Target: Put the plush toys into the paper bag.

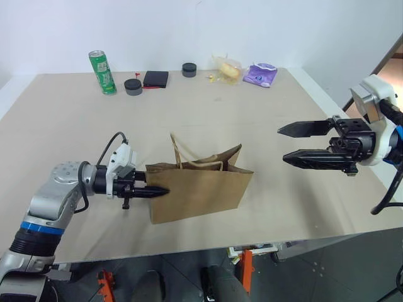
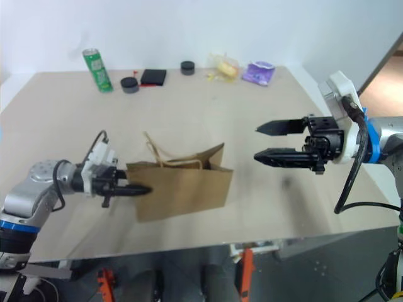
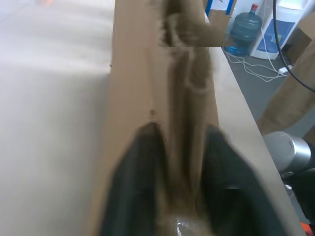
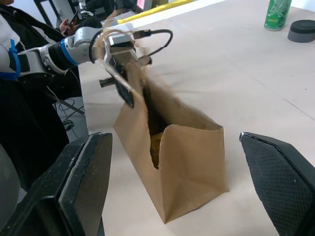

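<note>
A plain brown kraft paper bag (image 1: 200,186) with twisted tan cord handles (image 1: 182,155) stands upright near the front edge of the beige table (image 1: 189,113), its mouth open toward the top. The left gripper (image 1: 154,192), its two black fingers pointing toward the robot's right, is at the bag's left end; in the left wrist view the fingers (image 3: 135,182) straddle the folded paper of that end, one on each side, apparently pinching it. The right gripper (image 1: 295,143) hangs above the table well to the right of the bag, pointing left toward it, its black fingers spread wide with nothing between them. In the right wrist view something yellowish (image 4: 156,145) shows inside the bag through the open side, too dim to make out further. Along the far edge of the table stand a green drinks can (image 1: 102,72), two dark round lids (image 1: 133,87), a flat black box (image 1: 156,78), a clear packet with yellow contents (image 1: 226,69) and a purple pouch (image 1: 261,75).
</note>
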Robot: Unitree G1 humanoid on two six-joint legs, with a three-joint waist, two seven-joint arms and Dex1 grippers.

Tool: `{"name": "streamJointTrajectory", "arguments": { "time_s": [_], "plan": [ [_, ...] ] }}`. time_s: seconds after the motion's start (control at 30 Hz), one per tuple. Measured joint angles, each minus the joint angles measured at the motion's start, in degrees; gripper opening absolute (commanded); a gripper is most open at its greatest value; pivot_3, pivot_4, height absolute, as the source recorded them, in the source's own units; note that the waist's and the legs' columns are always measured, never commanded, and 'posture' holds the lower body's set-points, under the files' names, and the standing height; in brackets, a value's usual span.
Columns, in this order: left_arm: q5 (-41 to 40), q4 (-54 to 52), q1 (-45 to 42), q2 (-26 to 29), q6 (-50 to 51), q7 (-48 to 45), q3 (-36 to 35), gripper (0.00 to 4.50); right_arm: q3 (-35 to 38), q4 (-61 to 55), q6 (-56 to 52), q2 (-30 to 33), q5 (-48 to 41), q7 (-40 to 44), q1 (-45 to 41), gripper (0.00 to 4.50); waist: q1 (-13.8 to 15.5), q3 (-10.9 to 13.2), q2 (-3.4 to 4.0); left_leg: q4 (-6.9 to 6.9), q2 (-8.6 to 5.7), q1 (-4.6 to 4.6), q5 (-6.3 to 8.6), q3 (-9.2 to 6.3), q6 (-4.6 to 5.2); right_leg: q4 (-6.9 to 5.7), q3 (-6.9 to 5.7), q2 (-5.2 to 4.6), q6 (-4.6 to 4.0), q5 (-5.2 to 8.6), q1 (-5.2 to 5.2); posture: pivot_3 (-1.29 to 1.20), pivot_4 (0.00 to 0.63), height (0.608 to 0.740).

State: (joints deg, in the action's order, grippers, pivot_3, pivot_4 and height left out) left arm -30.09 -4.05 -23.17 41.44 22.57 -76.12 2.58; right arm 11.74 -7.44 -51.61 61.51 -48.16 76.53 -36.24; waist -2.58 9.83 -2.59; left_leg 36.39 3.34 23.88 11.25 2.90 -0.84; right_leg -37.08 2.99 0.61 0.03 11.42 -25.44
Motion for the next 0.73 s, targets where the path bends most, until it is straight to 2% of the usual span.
{"name": "streamJointTrajectory", "arguments": {
  "time_s": [0.1, 0.13, 0.17, 0.2, 0.4, 0.43, 0.47, 0.6, 0.73],
  "plan": [
    [-4.0, -4.9, 0.5, 1.2, 6.1, 3.0, -2.8, 4.06, 0.0, -0.2, 0.0, 0.0, 0.0, -0.3, 0.0, 4.50, 0.0, 0.0, -0.02, 0.02, 0.00, 0.02, 0.00, 0.00, 0.00, 0.00, 0.01, -0.01, 0.01, -0.01, -0.01, 0.00, 0.150, 0.740],
    [-5.0, -5.8, 0.4, 1.7, 7.3, 3.5, -3.7, 4.32, 0.0, -0.2, 0.0, 0.0, 0.0, -0.3, 0.0, 4.50, 0.0, 0.0, -0.03, 0.02, 0.01, 0.02, 0.00, 0.00, 0.00, 0.00, 0.01, 0.00, 0.02, -0.01, -0.01, 0.00, 0.150, 0.740],
    [-5.6, -6.3, 0.4, 2.1, 7.9, 3.8, -4.4, 4.32, 0.0, -0.2, 0.0, 0.0, 0.0, -0.3, 0.0, 4.50, 0.0, 0.0, -0.02, 0.02, 0.01, 0.00, 0.00, 0.00, 0.00, 0.00, 0.01, 0.00, 0.02, -0.01, 0.00, 0.00, 0.150, 0.740],
    [-11.5, -8.6, 0.1, 4.4, 14.5, 6.0, -9.0, 4.32, 0.0, 0.2, 0.0, 0.0, 0.1, -0.2, -0.1, 4.50, -0.1, 0.0, -0.02, 0.02, 0.04, -0.01, 0.00, -0.01, 0.00, -0.01, -0.01, 0.04, 0.02, 0.00, -0.01, 0.00, 0.150, 0.740],
    [-18.4, -5.9, -2.5, 8.4, 23.5, 10.9, -17.4, 4.32, 0.0, 3.3, 1.4, 0.4, 2.4, -0.9, -0.1, 4.50, -0.1, 0.1, 0.00, 0.02, 0.03, -0.05, 0.00, -0.02, 0.00, -0.02, -0.05, 0.04, 0.00, 0.00, 0.00, 0.00, 0.150, 0.740],
    [-16.0, -1.1, -2.5, 10.5, 22.6, 12.4, -19.2, 4.32, -0.5, 6.4, 4.2, 1.6, 6.5, -2.1, 1.5, 4.50, -0.1, 0.1, 0.03, 0.00, 0.00, -0.11, 0.00, 0.02, 0.00, -0.02, -0.03, 0.01, -0.03, 0.03, 0.04, 0.00, 0.150, 0.740],
    [-15.6, -0.5, -2.4, 10.5, 22.5, 12.5, -19.3, 4.32, -0.5, 6.9, 4.4, 1.7, 7.0, -2.2, 1.8, 4.50, -0.1, 0.1, 0.02, 0.00, 0.00, -0.11, 0.01, 0.03, -0.01, -0.02, -0.03, 0.01, -0.04, 0.03, 0.04, 0.00, 0.150, 0.740],
    [-3.3, 9.9, -0.5, 14.0, 13.5, 13.7, -15.2, 4.32, -1.8, 11.2, 7.1, 1.1, 10.9, -3.1, 4.9, 4.50, -0.1, 0.1, 0.03, -0.02, 0.03, -0.09, 0.03, 0.12, -0.05, -0.02, 0.05, 0.01, -0.06, 0.04, -0.03, 0.00, 0.150, 0.740],
    [-1.2, 11.3, -0.1, 14.2, 12.0, 12.5, -13.9, 4.32, -1.8, 11.9, 7.8, -1.4, 11.3, -4.6, 5.2, 4.50, 0.0, 0.1, 0.03, -0.02, 0.05, 0.00, 0.06, 0.11, -0.10, -0.02, 0.03, 0.01, -0.05, 0.04, -0.09, 0.00, 0.150, 0.740]
  ]
}}
